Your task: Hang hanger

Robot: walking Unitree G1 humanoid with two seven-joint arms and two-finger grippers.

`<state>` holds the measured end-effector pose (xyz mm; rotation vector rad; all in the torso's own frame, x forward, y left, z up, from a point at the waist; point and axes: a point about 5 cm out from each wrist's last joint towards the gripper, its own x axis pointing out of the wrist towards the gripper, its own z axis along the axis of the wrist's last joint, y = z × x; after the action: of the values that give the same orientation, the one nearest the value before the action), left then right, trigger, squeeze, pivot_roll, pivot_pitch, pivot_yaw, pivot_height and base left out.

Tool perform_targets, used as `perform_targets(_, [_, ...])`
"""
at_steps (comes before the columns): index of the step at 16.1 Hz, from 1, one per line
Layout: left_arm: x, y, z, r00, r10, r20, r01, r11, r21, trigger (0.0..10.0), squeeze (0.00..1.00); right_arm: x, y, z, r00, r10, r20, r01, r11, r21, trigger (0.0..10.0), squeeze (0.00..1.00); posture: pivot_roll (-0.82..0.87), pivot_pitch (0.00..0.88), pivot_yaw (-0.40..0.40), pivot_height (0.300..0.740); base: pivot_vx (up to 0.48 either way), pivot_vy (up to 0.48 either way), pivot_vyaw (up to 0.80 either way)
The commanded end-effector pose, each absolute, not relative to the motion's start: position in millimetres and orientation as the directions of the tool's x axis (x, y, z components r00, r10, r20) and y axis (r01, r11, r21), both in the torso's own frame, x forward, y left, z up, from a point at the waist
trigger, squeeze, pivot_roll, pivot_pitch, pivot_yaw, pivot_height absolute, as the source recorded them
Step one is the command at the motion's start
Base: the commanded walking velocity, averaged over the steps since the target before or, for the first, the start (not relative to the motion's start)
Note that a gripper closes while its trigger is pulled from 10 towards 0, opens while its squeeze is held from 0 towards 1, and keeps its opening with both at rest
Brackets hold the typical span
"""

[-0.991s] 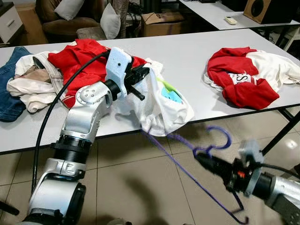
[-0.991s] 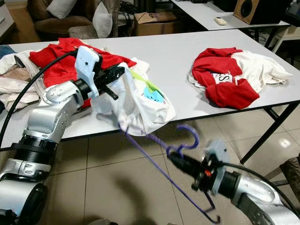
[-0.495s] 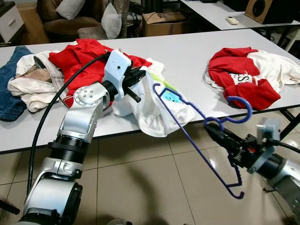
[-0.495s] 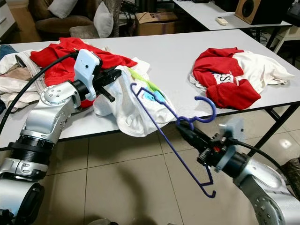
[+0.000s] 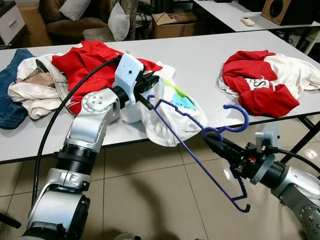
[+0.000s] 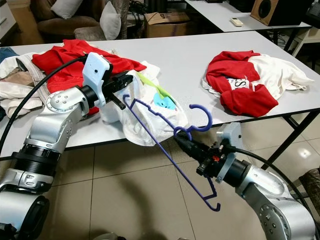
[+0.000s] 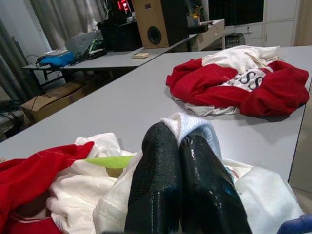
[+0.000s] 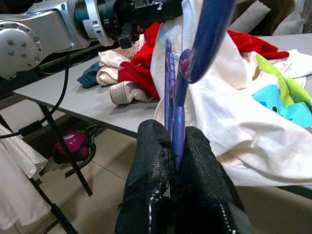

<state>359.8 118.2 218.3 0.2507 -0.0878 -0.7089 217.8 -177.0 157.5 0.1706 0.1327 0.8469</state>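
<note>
My right gripper [image 5: 211,139] is shut on the neck of a purple hanger [image 8: 207,34], just below its hook [image 5: 246,118], in front of the table's front edge. The hanger slants, and its upper arm tip reaches almost to my left gripper [image 5: 149,84]. My left gripper is shut on a fold of a white garment [image 5: 170,125] with a green and blue print, which drapes over the table edge. In the left wrist view the white cloth [image 7: 187,124] pokes out between the closed fingertips [image 7: 158,146].
The grey table [image 5: 200,55] also holds a red and white garment [image 5: 260,85] at the right, a red top [image 5: 80,62] and jeans [image 5: 10,95] at the left. A black table leg [image 5: 300,142] stands near my right arm. Tiled floor lies below.
My right gripper has lifted the hanger from below the table edge and brought it left, so its tip now lies near my left gripper. The left arm has hardly moved.
</note>
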Motion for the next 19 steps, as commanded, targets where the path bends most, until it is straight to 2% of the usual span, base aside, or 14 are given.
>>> perform_targets(1, [359.5,120.6,222.2,0.763,-0.646,0.003,0.622,0.735,0.271,0.0,0.00,217.4,-174.2,164.7,0.650,0.760,-0.030,-0.743,0.643,0.189,10.0,0.00,-0.16,0.000,0.018,0.740,0.000,0.000,0.00])
perform_targets(13, [354.8,127.9,219.7,0.755,-0.653,-0.058,0.632,0.702,0.328,0.0,0.00,235.2,-179.5,157.3,0.735,0.675,-0.063,-0.653,0.730,0.204,10.0,0.00,-0.16,0.000,0.011,0.740,0.000,0.000,0.00])
perform_targets(16, [351.3,121.2,228.5,0.734,-0.679,-0.003,0.657,0.708,0.258,0.0,0.00,237.4,-166.6,148.8,0.689,0.715,-0.120,-0.691,0.697,0.193,10.0,0.00,-0.16,0.000,0.007,0.740,0.000,0.000,0.00])
perform_targets(19, [349.7,122.2,238.1,0.732,-0.680,0.037,0.657,0.720,0.225,0.0,0.00,244.9,-160.6,142.1,0.711,0.685,-0.160,-0.655,0.727,0.203,10.0,0.00,-0.15,0.000,0.000,0.740,0.000,0.000,0.00])
